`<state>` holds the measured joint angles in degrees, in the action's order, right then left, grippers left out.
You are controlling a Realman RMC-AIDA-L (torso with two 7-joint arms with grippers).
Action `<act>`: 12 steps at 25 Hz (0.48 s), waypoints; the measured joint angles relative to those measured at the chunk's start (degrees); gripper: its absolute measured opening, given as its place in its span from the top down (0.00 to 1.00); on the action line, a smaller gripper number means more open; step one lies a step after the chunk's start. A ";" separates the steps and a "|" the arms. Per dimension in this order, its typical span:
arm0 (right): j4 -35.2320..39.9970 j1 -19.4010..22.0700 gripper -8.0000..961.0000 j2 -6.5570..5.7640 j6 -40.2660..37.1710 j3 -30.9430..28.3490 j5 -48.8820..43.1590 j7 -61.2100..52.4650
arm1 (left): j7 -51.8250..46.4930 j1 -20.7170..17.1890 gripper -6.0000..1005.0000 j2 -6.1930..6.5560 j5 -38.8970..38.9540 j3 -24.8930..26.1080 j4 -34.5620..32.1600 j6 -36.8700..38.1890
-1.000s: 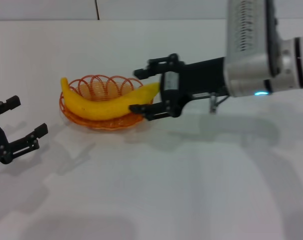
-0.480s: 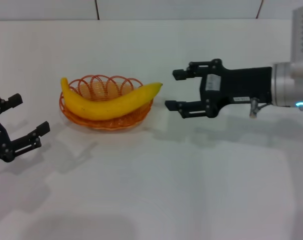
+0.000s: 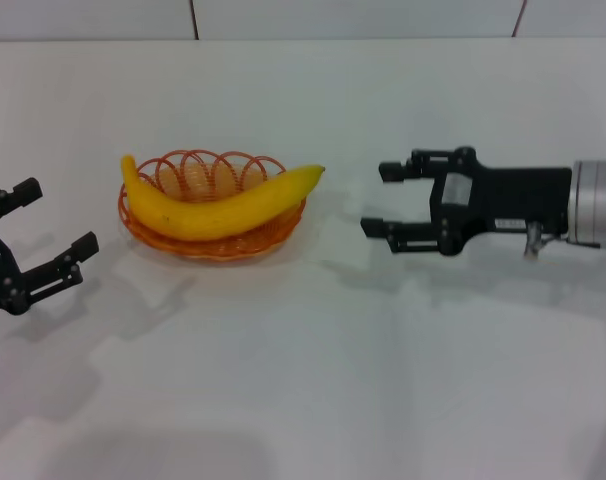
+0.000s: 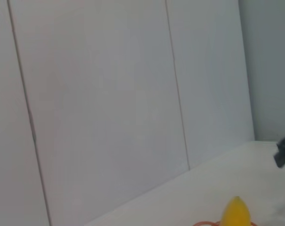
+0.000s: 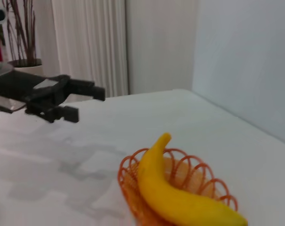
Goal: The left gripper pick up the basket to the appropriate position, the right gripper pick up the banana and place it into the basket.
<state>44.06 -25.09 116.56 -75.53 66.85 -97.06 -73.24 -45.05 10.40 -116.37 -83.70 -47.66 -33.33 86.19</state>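
The yellow banana [image 3: 218, 205] lies across the orange wire basket [image 3: 211, 240] on the white table, its right tip sticking out past the rim. My right gripper [image 3: 381, 198] is open and empty, well to the right of the basket, fingers pointing at it. My left gripper [image 3: 55, 232] is open and empty at the left edge, apart from the basket. The right wrist view shows the banana [image 5: 173, 195] in the basket [image 5: 199, 176] and the left gripper [image 5: 83, 102] beyond. The left wrist view shows the banana's tip [image 4: 237, 214] and a bit of the basket's rim.
The white table [image 3: 313, 380] spreads out in front and to the right. A white panelled wall [image 4: 109, 94] stands behind it. A potted plant [image 5: 20, 42] and curtains are far off in the right wrist view.
My right gripper has let go of the banana's right end and drawn back to the right, open. The banana stays in the basket. The left gripper has barely moved.
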 joint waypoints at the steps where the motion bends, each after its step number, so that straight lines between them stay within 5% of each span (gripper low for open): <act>1: -0.55 0.03 0.22 -0.01 -0.17 0.05 -0.06 0.28 | 0.02 0.02 0.10 0.00 0.01 0.02 0.01 -0.02; 12: -6.48 -0.76 0.22 0.05 0.26 -0.06 -0.22 3.23 | 0.76 0.55 0.10 0.01 0.03 0.03 0.77 -0.29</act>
<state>37.58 -25.85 116.62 -75.27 66.79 -97.28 -70.02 -44.28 10.95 -116.36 -83.66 -47.63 -32.56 85.91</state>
